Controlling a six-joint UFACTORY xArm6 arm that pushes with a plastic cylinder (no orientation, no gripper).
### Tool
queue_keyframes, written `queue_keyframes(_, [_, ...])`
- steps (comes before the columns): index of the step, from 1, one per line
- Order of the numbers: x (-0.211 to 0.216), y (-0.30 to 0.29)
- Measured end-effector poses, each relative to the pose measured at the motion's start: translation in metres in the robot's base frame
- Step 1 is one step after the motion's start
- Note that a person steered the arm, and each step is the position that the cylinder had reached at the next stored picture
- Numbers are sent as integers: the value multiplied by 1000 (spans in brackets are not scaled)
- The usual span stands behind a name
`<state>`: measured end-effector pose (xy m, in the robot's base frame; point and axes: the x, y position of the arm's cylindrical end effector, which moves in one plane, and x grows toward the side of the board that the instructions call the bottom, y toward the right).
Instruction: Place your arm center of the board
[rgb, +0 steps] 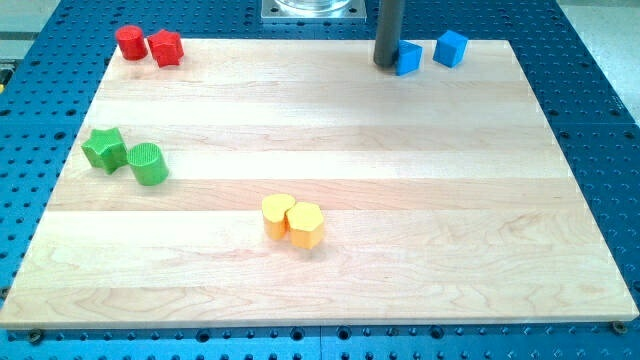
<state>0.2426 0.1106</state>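
Observation:
My tip (385, 64) is the lower end of a dark rod near the view's top, right of the middle. It touches the left side of a blue block (408, 58). A blue cube (451, 48) sits a little to the right of that. The wooden board (330, 150) fills most of the view. The tip is just above the board, near its far edge.
A red cylinder (130, 42) and a red star-like block (165, 47) sit at the top left corner. A green star (103, 148) and a green cylinder (148, 164) sit at the left edge. A yellow heart-like block (277, 214) and a yellow hexagon (306, 225) touch below the middle.

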Motion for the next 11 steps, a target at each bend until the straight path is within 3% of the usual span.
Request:
queue_keyframes(2, [24,33])
queue_keyframes(3, [67,33])
queue_keyframes(5, [258,-24])
queue_keyframes(6, [286,-21])
queue_keyframes(8, [193,3])
queue_keyframes(9, [178,-3])
queue_keyframes(11, [123,-89])
